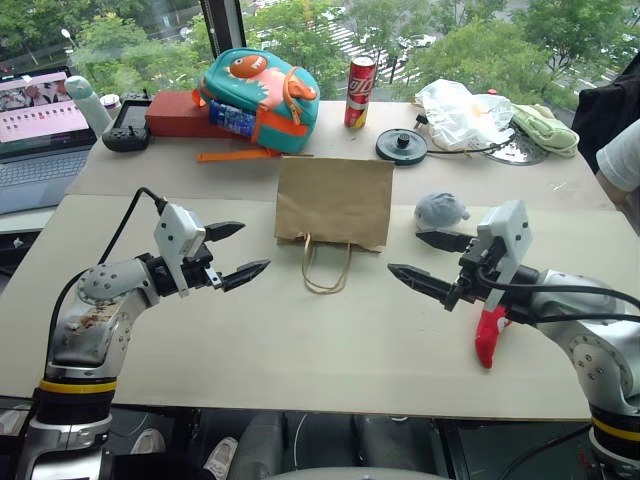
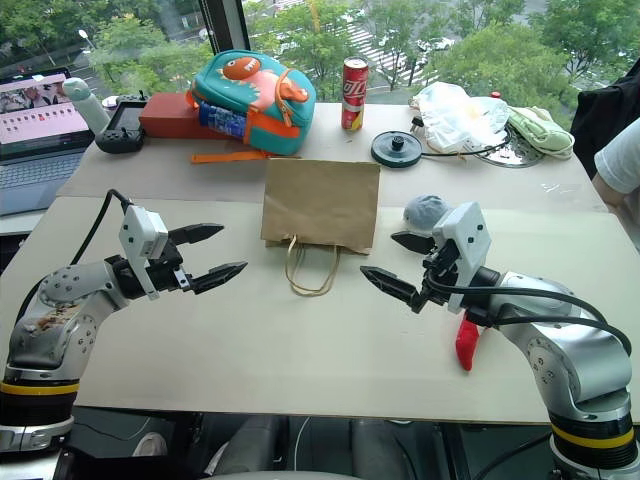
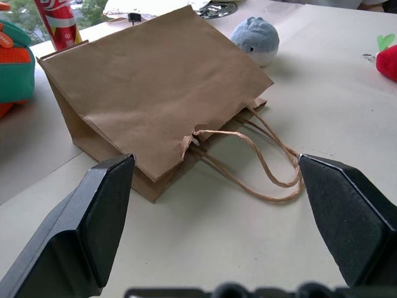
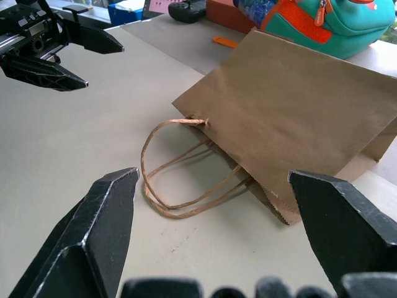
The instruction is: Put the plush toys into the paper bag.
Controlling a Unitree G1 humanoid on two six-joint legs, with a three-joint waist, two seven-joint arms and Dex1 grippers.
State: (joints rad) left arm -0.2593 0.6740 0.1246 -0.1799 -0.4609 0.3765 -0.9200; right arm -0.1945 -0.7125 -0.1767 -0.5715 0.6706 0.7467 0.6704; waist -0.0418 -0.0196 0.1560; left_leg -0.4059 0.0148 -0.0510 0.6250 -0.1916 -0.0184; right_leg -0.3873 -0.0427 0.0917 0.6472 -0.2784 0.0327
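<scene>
pale table (image 1: 330, 350) by big window (image 1: 450, 40) w/ daylight, green trees outside.

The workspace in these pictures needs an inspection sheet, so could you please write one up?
Surface: pale table, two boards joined.
Job's things: paper bag lying flat, handles toward robot; grey-blue plush right of it; red plush by right arm.
Clutter: fish-face backpack, red can, white plastic bag, black disc, laptop.
Grippers: left gripper and right gripper open, empty.
Cables: black cable along left arm.
Surroundings: window, trees; a person's sleeve.
</scene>
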